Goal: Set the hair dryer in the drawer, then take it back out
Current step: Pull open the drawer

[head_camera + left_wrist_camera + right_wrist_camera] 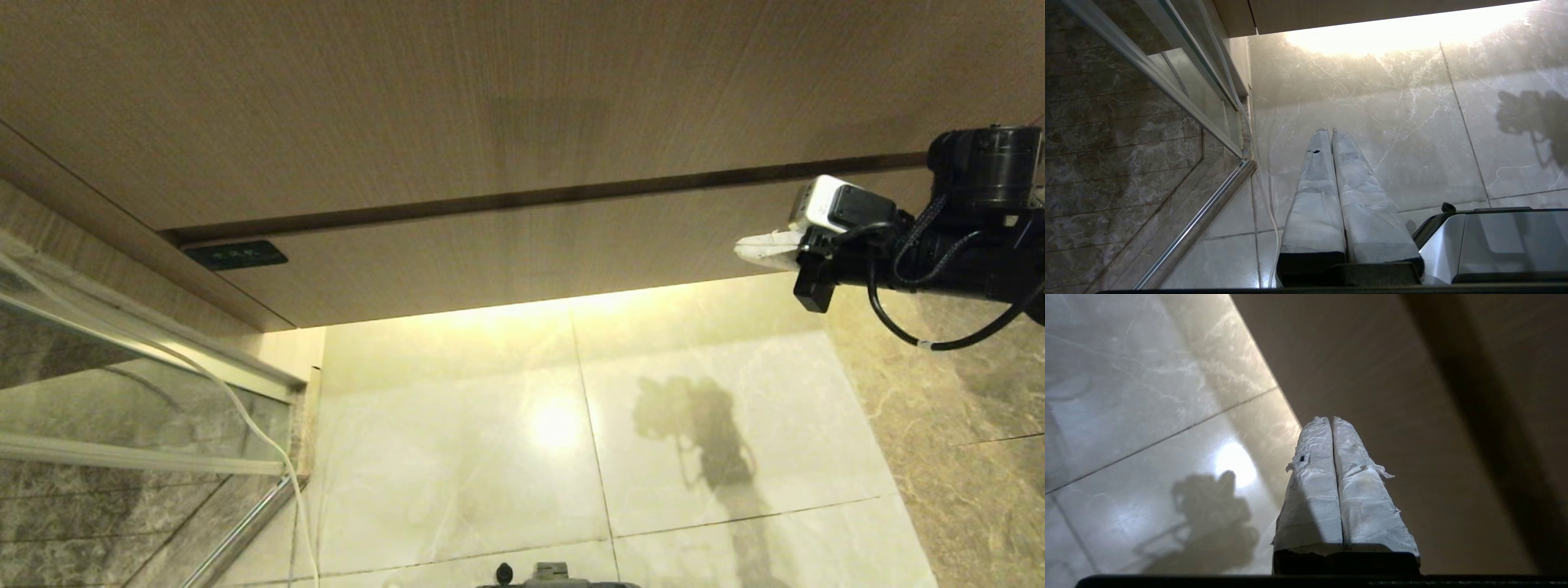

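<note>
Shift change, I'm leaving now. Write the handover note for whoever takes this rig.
Right gripper: shut, holding nothing, at the right end of the drawer front, fingers pointing along it.
Left gripper: shut, empty, parked low over the floor tiles.
Drawer: closed, front flush under the taller panel.
Hair dryer: in no view; whether it is inside the drawer cannot be told.
Done: nothing can be confirmed.
Left: open the drawer, find the dryer, finish the put-in and take-out.

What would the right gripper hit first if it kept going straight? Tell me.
Probably the drawer front: the shut right gripper points along and slightly toward that wood panel, empty. Depth is unclear, so it might skim past instead.
</note>
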